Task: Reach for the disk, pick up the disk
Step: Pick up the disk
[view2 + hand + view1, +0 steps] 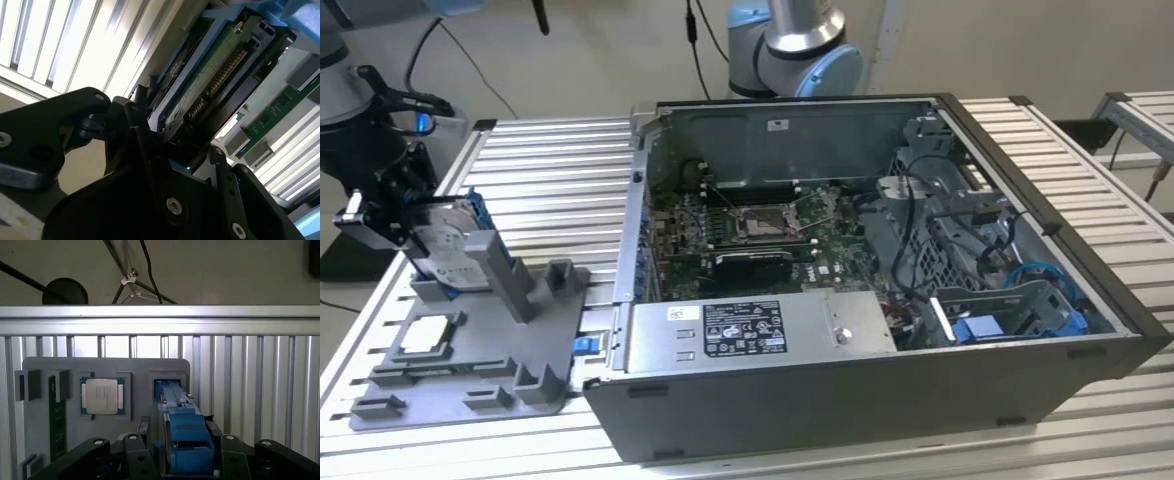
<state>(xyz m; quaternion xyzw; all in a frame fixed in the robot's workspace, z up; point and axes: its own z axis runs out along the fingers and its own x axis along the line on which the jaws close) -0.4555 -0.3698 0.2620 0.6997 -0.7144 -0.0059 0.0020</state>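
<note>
First wrist view: disk (182,430) edge-on, long axis receding.

Disk (182,425): smooth blue plastic frame, silver metal body. Gripper (182,452): matt black. Table (1067,150): ribbed bare metal. Fixture tray (135,370): matt grey plastic. Chip (102,396): dull silver metal.

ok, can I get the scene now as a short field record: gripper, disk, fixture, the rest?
gripper: at the disk, straddling its near end; contact not clear
disk: on edge in the gray fixture's slot, blue frame on
gray fixture: on the slatted table, exterior view's left
chip: flat in its pocket beside the disk slot
computer case: open, to the exterior view's right of the fixture
</note>
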